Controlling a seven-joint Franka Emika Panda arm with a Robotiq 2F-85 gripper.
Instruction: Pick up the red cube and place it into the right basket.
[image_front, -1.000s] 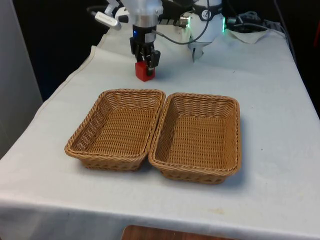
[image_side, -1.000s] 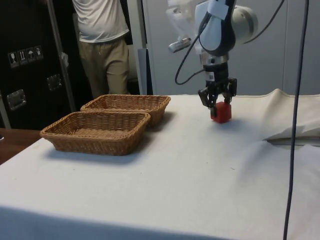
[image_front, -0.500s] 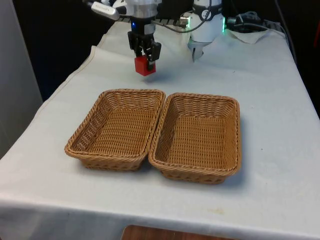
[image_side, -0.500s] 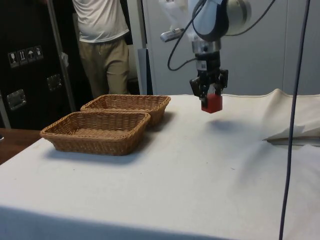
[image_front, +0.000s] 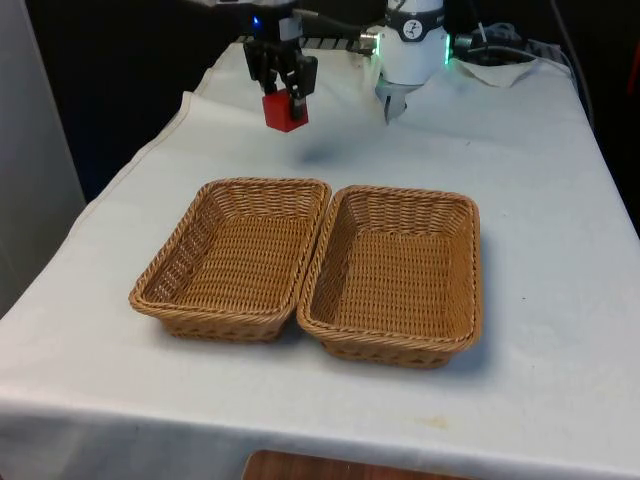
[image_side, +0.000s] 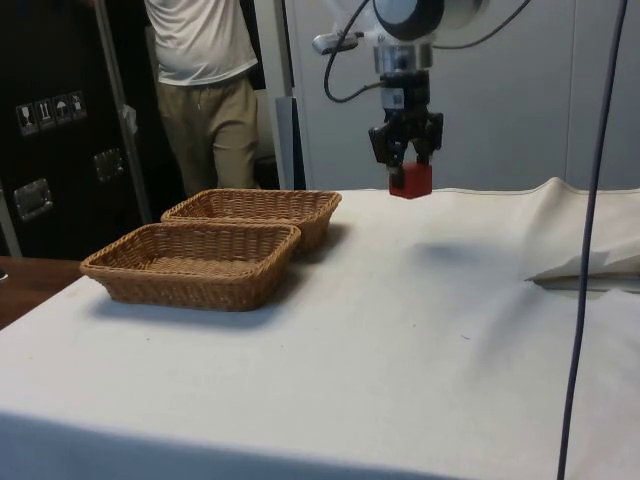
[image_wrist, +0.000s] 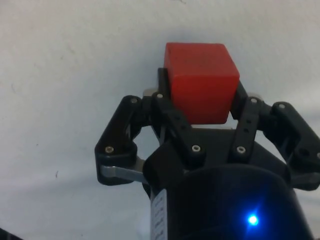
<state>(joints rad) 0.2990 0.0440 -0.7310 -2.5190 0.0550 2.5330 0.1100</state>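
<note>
I am holding the red cube (image_front: 284, 110) clamped in my gripper (image_front: 281, 88), now lifted well clear of the table (image_front: 540, 200) it rested on a second ago; carrying it to the right basket (image_front: 398, 275) is what remains.

There were two wicker baskets on the white cloth, side by side and touching: one basket (image_front: 230, 257) on the front view's left and a second basket (image_front: 397, 272) on the front view's right. There was one red cube (image_front: 284, 111), held above the far part of the table, and one gripper (image_front: 282, 95) closed around it. One person (image_side: 208, 90) stood beyond the baskets in the side view.
</note>
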